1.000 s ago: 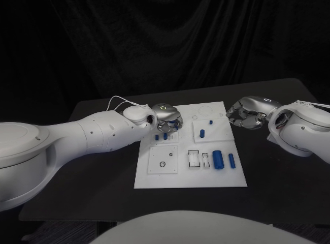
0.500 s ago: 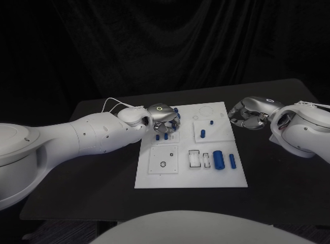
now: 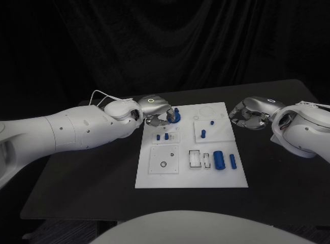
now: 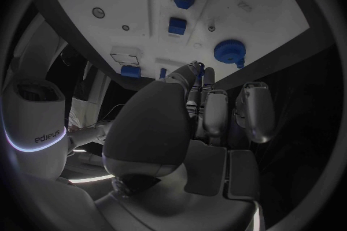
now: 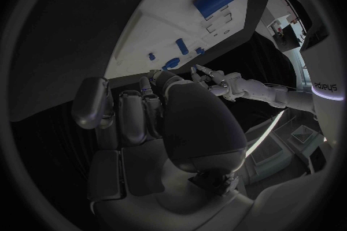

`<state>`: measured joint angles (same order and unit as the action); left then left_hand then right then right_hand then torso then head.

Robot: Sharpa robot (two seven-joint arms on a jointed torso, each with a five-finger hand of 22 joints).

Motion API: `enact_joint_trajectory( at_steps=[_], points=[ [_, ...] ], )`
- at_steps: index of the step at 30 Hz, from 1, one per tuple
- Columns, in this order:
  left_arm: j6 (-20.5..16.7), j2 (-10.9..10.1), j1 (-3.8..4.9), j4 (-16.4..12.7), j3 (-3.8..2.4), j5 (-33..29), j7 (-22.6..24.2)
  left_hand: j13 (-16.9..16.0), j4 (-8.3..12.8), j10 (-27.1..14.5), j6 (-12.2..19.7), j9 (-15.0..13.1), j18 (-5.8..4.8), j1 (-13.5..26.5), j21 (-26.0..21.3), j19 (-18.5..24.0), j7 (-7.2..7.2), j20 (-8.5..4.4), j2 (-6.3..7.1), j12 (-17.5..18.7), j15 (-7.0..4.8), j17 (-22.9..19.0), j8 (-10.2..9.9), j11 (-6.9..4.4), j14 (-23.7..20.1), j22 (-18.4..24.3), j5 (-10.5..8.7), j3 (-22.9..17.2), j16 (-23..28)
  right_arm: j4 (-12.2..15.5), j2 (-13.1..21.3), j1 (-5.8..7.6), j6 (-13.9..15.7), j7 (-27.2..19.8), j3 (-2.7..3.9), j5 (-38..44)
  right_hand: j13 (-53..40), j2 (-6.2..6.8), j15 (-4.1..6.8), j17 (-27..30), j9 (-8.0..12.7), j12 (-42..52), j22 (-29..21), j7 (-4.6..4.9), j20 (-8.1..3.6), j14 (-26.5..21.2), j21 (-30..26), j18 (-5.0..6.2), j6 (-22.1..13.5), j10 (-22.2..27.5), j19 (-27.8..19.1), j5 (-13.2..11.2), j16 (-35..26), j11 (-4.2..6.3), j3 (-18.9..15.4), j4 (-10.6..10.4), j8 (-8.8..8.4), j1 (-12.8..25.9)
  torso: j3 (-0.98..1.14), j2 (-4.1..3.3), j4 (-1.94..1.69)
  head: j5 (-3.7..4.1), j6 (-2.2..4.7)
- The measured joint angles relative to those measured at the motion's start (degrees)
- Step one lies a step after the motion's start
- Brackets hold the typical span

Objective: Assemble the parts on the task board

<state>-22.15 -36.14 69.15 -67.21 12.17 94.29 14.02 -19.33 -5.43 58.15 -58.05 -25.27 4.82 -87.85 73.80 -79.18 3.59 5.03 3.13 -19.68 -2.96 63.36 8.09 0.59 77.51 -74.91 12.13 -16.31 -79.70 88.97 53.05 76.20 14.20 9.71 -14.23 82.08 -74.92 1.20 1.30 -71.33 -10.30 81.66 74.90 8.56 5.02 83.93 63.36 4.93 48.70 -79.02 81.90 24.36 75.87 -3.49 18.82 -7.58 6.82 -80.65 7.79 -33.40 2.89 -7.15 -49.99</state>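
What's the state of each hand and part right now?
left hand: over the board's far left corner, fingers by a round blue part, holding a small blue part
right hand: off the board's right edge, fingers curled, holding nothing
round blue part: on the task board
large blue cylinder: lying flat

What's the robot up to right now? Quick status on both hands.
Left hand holding a small blue part at the task board's far left corner. Right hand beside the board, holding nothing. Nothing in the way.
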Motion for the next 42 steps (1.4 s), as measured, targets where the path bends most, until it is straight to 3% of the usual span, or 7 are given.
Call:
enact_joint_trajectory(
  at_steps=[6, 14, 25, 42],
  points=[
    [1.53, -1.36, 0.14, -0.74, 0.02, 0.01, -0.5, 0.11, 0.0, 0.3, 0.0, 0.0, 0.0, 0.07, 0.0, 0.0, 0.0, 0.0, 0.08, 0.39, 0.0, 0.21, 0.0, 0.09, 0.0, 0.0, 0.0, 0.0, 0.0, -0.02, 0.06, -0.23, -0.12, 0.0, 0.0, 0.0, 0.0, 0.0, 0.0, 0.08, 0.0, 0.0, 0.0, 0.0, 0.0, 0.0, -0.35, 0.0, 0.0, 0.0, 0.0, 0.0, -0.24, 0.0, 0.0, 0.0, 0.0, 0.0, 0.02, 0.21, -0.12, -0.02, 0.0],
    [3.14, -1.38, 0.04, 0.56, 0.02, 0.02, -1.0, 0.24, -0.01, 0.47, 0.01, 0.03, 0.0, 0.15, 0.0, 0.0, -0.01, 0.0, 0.16, 0.46, 0.0, -0.31, -0.28, 0.27, 0.0, 0.0, -0.24, 0.01, 0.08, -0.01, 0.08, -0.5, -0.21, -0.01, 0.0, 0.0, 0.0, 0.0, 0.0, 0.08, 0.0, 0.0, 0.0, 0.0, 0.0, 0.0, -0.35, 0.0, 0.0, 0.0, 0.0, 0.0, -0.24, 0.0, 0.0, 0.0, 0.0, 0.0, 0.05, 0.27, -0.19, 0.12, 0.0],
    [4.22, -0.04, -1.35, 3.28, 0.03, 0.03, -1.33, 0.49, -0.01, 1.53, 0.21, 0.17, 0.0, 0.22, -0.24, 0.01, 0.2, 0.0, 0.23, 0.71, 0.15, -0.75, -0.68, 0.32, -0.16, 0.0, -0.34, 0.01, 0.29, 0.02, 0.14, -0.68, -0.3, -0.02, 0.0, -0.01, 0.0, 0.23, 0.0, 0.17, 0.0, 0.0, 0.0, 0.0, 0.0, 0.0, -0.35, 0.0, 0.0, 0.0, 0.0, 0.0, -0.24, 0.0, 0.0, 0.0, 0.0, 0.23, -0.2, -0.07, -0.19, -0.09, 0.0],
    [4.76, 1.55, -2.9, 5.59, 0.0, 0.03, -1.47, 0.43, -0.01, 2.03, 0.21, 0.25, 0.0, 0.44, -0.47, 0.01, 0.2, 0.0, 0.46, 0.74, 0.31, -1.28, -0.77, 0.22, -0.32, 0.0, -0.52, 0.02, 0.52, 0.01, 0.04, -0.75, -0.36, -0.04, 0.0, -0.01, 0.0, 0.23, 0.0, 0.17, 0.01, -0.02, 0.0, 0.0, 0.0, 0.0, -0.35, 0.0, 0.0, 0.01, 0.0, 0.0, -0.24, -0.01, 0.01, 0.01, 0.0, 0.23, -0.03, -0.1, 0.0, -0.3, 0.0]
  ],
)
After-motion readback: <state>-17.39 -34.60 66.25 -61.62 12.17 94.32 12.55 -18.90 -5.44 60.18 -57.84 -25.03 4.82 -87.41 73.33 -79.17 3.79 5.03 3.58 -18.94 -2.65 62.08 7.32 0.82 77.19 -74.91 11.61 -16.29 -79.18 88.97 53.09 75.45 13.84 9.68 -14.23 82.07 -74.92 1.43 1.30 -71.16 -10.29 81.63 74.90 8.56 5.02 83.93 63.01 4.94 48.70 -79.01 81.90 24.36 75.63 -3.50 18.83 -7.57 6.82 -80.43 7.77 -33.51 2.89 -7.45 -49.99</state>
